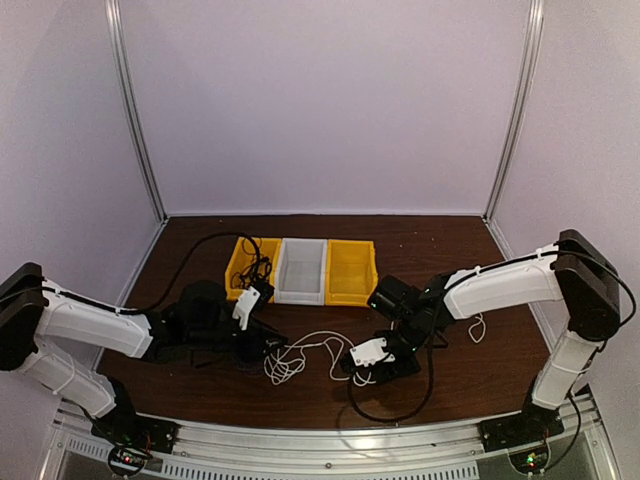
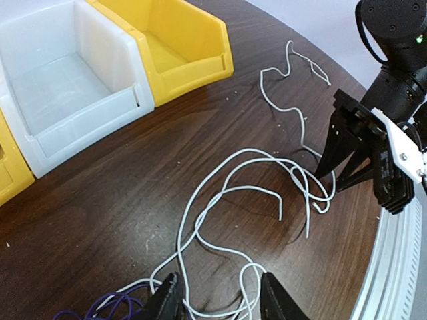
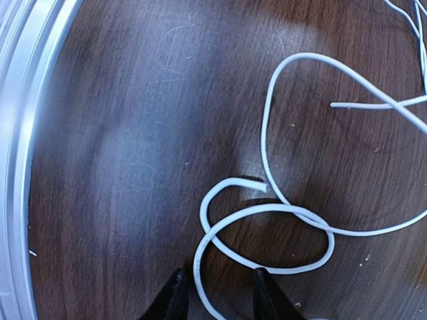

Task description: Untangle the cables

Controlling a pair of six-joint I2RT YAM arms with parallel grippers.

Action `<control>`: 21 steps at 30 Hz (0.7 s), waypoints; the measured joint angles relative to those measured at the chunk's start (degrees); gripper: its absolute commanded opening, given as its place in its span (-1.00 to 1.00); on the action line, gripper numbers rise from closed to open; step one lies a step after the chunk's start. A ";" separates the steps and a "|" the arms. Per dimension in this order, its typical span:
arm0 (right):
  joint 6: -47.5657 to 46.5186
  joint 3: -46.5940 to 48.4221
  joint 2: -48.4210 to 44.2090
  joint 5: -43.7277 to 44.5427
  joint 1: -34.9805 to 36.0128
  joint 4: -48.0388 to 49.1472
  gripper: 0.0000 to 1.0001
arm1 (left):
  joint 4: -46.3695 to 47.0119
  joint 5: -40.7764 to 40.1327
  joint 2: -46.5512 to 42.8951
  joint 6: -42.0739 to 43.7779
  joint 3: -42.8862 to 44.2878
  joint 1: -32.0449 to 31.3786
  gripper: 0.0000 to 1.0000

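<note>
Thin white cables (image 1: 300, 352) lie in loose crossing loops on the dark wooden table between my two grippers. My left gripper (image 2: 220, 303) is open low over them, with several white strands (image 2: 200, 220) running between its fingers and a purple cable (image 2: 110, 305) just to its left. My right gripper (image 3: 220, 300) is open too, and one white cable (image 3: 267, 210) passes between its fingertips out of a small overlapping loop. In the top view the left gripper (image 1: 268, 347) and the right gripper (image 1: 355, 368) face each other across the tangle.
Three bins stand behind the cables: a yellow one (image 1: 245, 268) with a black cable in it, a white one (image 1: 300, 270) and another yellow one (image 1: 350, 272). The far end of a white cable (image 1: 477, 327) from the tangle lies to the right. A metal rail (image 3: 17, 167) edges the table's near side.
</note>
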 measured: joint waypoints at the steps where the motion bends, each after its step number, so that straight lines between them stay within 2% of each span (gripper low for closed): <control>1: -0.15 0.00 0.00 0.17 0.00 -0.20 -0.50 | 0.24 0.50 0.00 0.00 0.00 0.00 -0.15; 3: -0.37 0.07 0.00 0.46 0.00 -0.48 -0.49 | 1.09 1.84 0.02 -0.02 0.00 0.00 -0.13; 7: -0.70 0.13 0.00 0.68 0.00 -1.05 -0.22 | 4.09 5.16 1.79 -0.31 0.81 -0.22 -0.12; 11: -1.01 0.17 -0.02 1.05 0.09 -1.31 -0.16 | 6.45 6.95 6.62 -0.85 2.82 -1.42 -0.12; 13: -1.22 0.17 -0.04 1.46 0.11 -1.38 -0.30 | 7.23 7.69 8.83 -1.25 3.67 -2.12 -0.13; 18: -1.03 0.17 -0.04 2.40 0.17 -1.07 -0.90 | 9.11 9.90 14.95 -2.40 6.75 -3.43 -0.12; 21: -0.66 0.20 -0.11 2.71 0.20 -0.68 -1.00 | 9.88 10.93 18.43 -3.10 8.98 -4.20 -0.06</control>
